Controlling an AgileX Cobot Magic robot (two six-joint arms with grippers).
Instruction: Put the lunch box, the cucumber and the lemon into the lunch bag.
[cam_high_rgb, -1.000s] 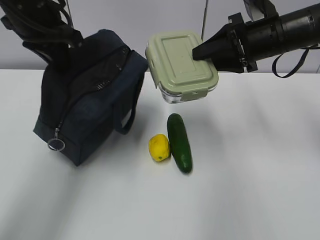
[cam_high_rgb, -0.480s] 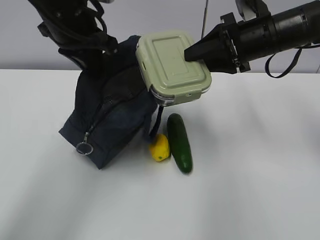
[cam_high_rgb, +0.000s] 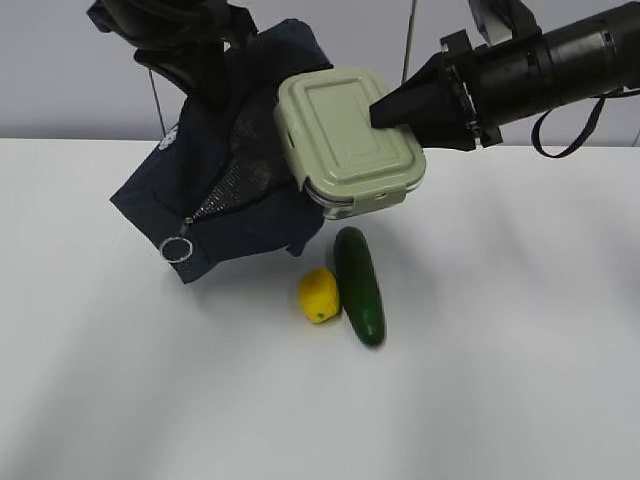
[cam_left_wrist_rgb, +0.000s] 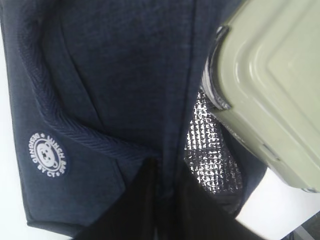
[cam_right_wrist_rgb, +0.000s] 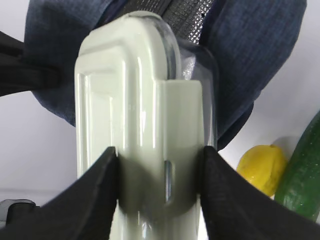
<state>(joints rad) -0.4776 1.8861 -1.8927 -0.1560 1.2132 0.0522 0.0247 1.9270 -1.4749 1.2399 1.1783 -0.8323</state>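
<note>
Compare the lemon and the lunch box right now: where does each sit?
The lemon lies free on the table; the lunch box is in the air, clamped by the right gripper. Lemon is small and yellow; box large, sage-lidded. Neither is fully inside the lunch bag yet.

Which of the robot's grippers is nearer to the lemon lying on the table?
The right one. The right gripper holds the lunch box in the air above the lemon. The left gripper is farther off, up at the lunch bag, gripping its fabric.
</note>
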